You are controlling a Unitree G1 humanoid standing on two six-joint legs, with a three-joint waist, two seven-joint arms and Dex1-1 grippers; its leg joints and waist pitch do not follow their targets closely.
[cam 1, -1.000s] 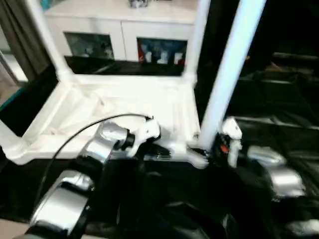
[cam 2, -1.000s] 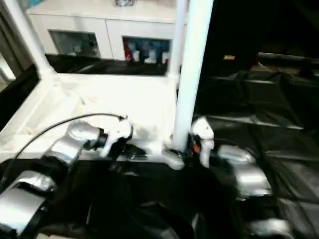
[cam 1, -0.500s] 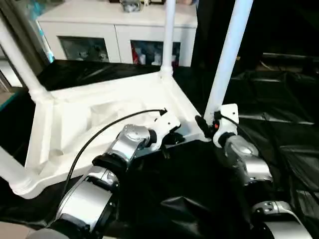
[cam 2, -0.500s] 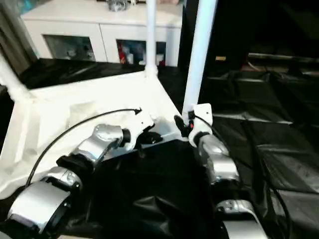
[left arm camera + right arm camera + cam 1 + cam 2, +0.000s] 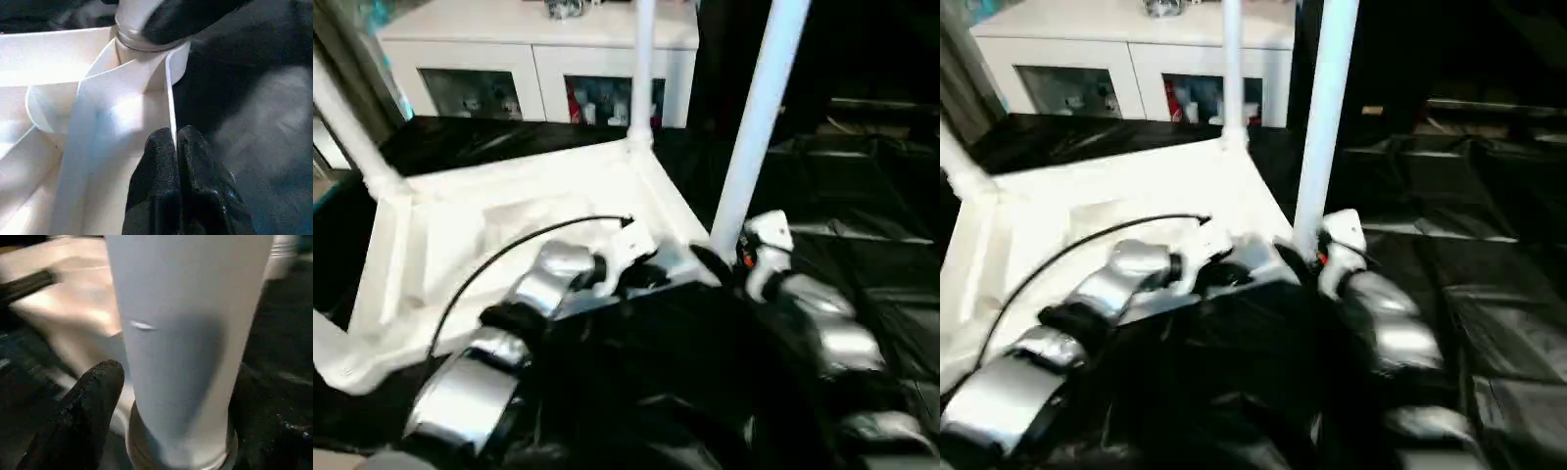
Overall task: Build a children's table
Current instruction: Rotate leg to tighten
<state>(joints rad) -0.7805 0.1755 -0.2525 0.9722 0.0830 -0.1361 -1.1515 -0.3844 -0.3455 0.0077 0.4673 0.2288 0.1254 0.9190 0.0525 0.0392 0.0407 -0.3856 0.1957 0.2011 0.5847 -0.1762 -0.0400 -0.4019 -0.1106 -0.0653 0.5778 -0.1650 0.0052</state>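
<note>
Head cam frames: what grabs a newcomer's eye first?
The upturned white table top on black sheeting, its legs standing straight up. At its near right corner the right gripper straddles the nearest leg just above the socket, while the left gripper pinches the top's rim beside it.

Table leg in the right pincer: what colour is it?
White; the leg shows best in the right wrist view.
</note>
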